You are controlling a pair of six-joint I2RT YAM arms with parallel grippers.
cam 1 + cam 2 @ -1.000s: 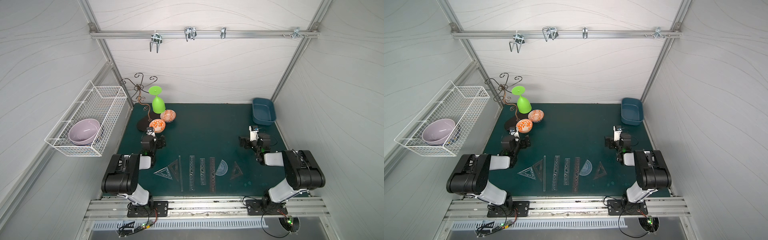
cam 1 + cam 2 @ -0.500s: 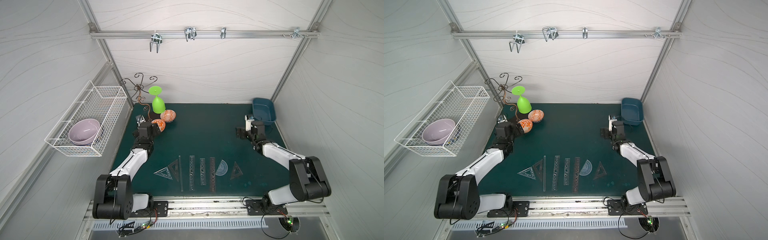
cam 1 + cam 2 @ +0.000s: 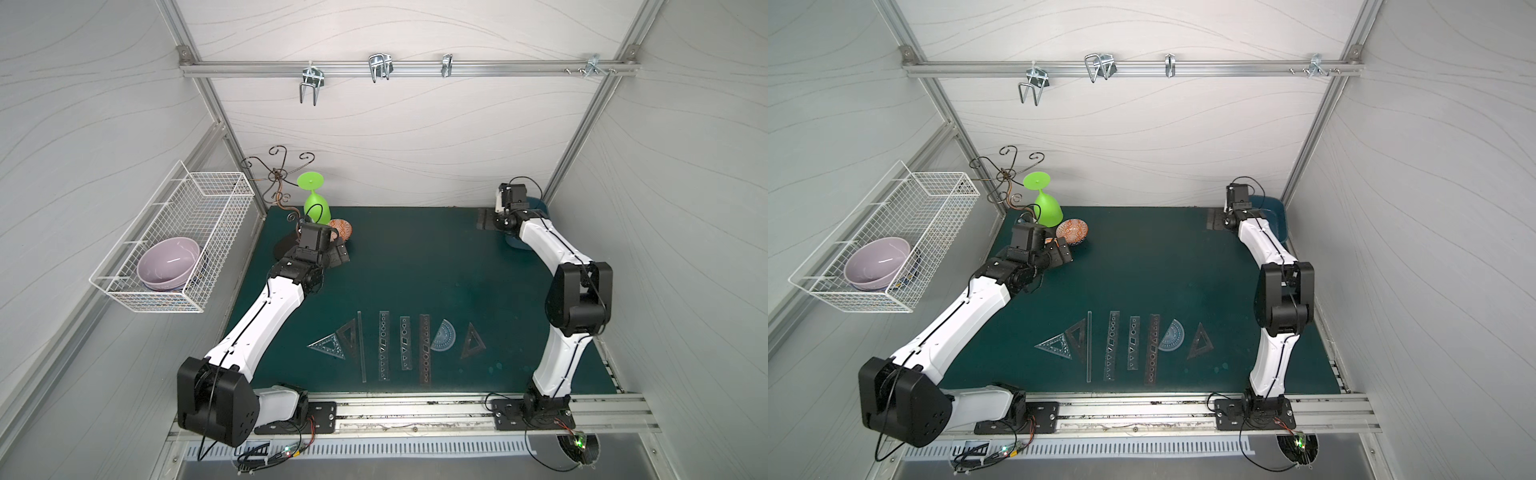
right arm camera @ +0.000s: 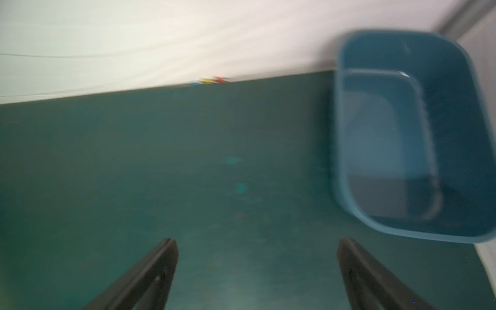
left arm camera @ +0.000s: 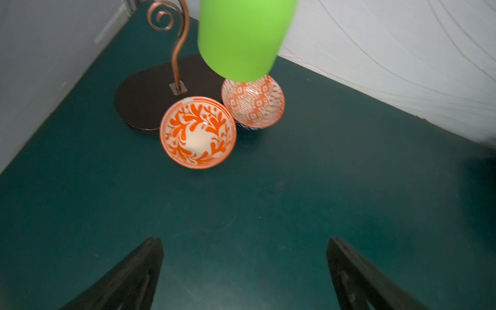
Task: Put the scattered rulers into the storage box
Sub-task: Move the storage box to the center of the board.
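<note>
- Matte dark-green mat (image 3: 415,266), white wavy-grained walls.
- Wire basket (image 3: 199,216) on the left wall holds a glossy lilac bowl (image 3: 168,262).
- Left gripper (image 5: 244,239): jaws spread wide, empty, facing an orange-patterned bowl (image 5: 198,132); green cup (image 5: 241,37) cropped.
- Rulers (image 3: 384,351): flat clear and smoky strips, triangles and one half-round, in a row mid-mat near the arm bases.
- Right gripper (image 4: 257,239): jaws wide, empty; view smeared.
- Storage box (image 4: 461,120): smooth blue tub, rear right corner, largely hidden behind the arm in both top views.
</note>
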